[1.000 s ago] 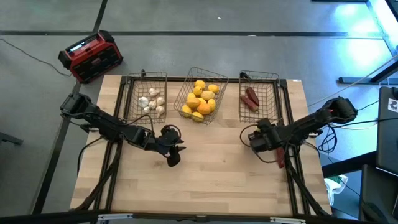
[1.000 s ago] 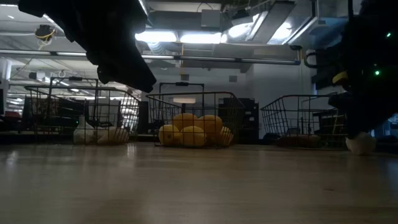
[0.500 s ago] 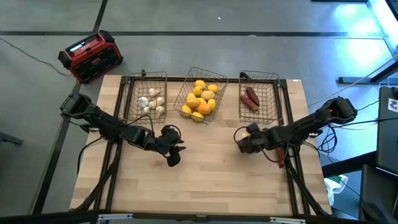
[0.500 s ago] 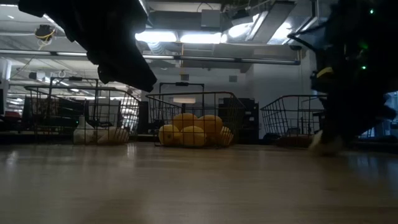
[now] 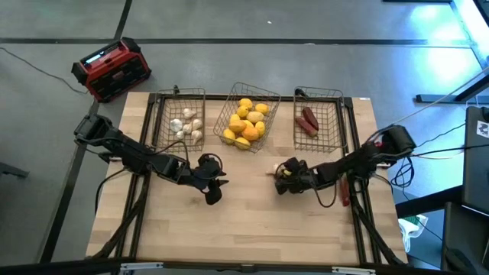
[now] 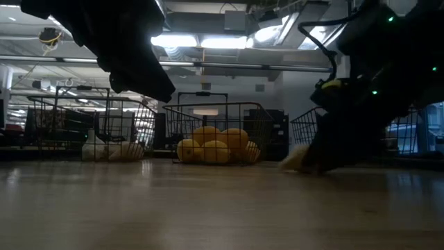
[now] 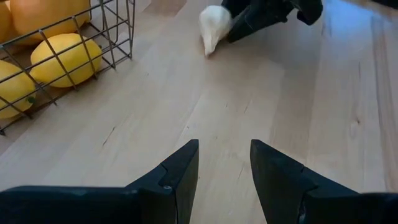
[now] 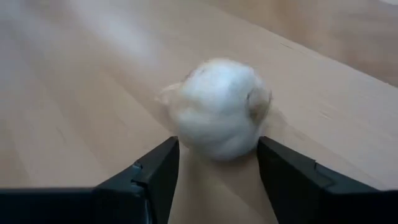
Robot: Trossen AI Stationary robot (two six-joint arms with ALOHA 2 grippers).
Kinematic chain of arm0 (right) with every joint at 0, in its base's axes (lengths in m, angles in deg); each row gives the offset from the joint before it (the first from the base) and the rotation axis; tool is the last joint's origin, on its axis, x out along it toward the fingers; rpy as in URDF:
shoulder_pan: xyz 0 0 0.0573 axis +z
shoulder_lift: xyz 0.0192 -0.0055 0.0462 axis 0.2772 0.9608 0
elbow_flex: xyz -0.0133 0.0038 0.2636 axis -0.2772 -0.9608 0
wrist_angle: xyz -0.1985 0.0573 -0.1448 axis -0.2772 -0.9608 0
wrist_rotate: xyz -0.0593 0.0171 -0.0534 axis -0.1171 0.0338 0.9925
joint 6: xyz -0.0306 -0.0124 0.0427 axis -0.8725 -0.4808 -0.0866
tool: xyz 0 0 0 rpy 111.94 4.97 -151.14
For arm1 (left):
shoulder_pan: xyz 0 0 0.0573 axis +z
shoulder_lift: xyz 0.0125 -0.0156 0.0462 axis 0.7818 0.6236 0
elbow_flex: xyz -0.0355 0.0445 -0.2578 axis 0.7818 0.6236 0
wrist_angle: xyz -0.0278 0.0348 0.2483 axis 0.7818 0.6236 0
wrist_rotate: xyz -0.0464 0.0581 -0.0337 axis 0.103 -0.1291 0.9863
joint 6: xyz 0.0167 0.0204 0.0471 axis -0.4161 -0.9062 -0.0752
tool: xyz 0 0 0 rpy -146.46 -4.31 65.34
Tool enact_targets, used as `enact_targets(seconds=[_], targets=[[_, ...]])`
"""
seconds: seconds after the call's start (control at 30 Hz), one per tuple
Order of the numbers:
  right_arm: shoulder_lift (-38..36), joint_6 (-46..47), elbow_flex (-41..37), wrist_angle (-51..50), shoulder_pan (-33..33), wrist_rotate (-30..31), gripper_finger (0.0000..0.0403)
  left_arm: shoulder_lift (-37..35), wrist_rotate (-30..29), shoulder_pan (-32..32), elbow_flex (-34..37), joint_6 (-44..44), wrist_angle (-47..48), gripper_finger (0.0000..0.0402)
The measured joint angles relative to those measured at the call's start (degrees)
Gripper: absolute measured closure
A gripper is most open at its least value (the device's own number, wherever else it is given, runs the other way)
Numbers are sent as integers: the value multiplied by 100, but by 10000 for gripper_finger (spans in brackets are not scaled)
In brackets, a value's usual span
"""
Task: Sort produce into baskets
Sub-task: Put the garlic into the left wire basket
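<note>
A white bulb (image 8: 219,109) sits between the fingers of my right gripper (image 8: 217,148), low over the table's middle (image 5: 281,173). In the low view the bulb (image 6: 296,159) is down at the tabletop; I cannot tell if it touches. My left gripper (image 5: 216,189) hangs open over bare wood left of centre, nothing between its fingers (image 7: 224,163). Three wire baskets stand along the far edge: the left one (image 5: 182,122) holds white bulbs, the tilted middle one (image 5: 246,122) holds yellow and orange pieces, and the right one (image 5: 315,122) holds dark red pieces. My right gripper pinches the white bulb by its two opposite sides (image 8: 185,138) between its two fingers. The fingers (image 7: 258,17) slant down at it from the table's right. The bulb pokes out ahead of the fingertips, its pointed end (image 7: 208,48) down toward the wood.
A dark red elongated piece (image 5: 344,191) lies near the table's right edge under my right arm. A red-and-black box (image 5: 113,69) stands on the floor beyond the far left corner. Bare wood (image 5: 252,229) fills the near half of the table.
My right gripper has travelled from near the table's right edge toward the middle, sinking and swinging its fingers from nearly straight down to a slant toward the left, with the white bulb carried along between them. The bulb now sits low by the tabletop.
</note>
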Motion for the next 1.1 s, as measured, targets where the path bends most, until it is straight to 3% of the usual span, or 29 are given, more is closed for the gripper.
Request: enact_targets(seconds=[0.23,0.37,0.53,0.7,0.87,1.1], targets=[[536,-762,13,1647,0,-83,191,211,-295,15,2,247,-81,261],[722,-1155,30,2358,0,-203,191,577,-299,14,4,109,-680,261],[918,-1483,332,2431,0,-459,191,1113,-211,15,7,-154,-1589,254],[1165,-1749,633,2422,0,-560,191,1525,-23,226,0,-364,-1976,217],[1421,-1798,878,2366,-2,-566,191,1781,100,540,-48,-642,-1917,187],[1395,-1843,1037,1558,-6,-308,191,1846,57,980,-48,-1473,-1981,183]])
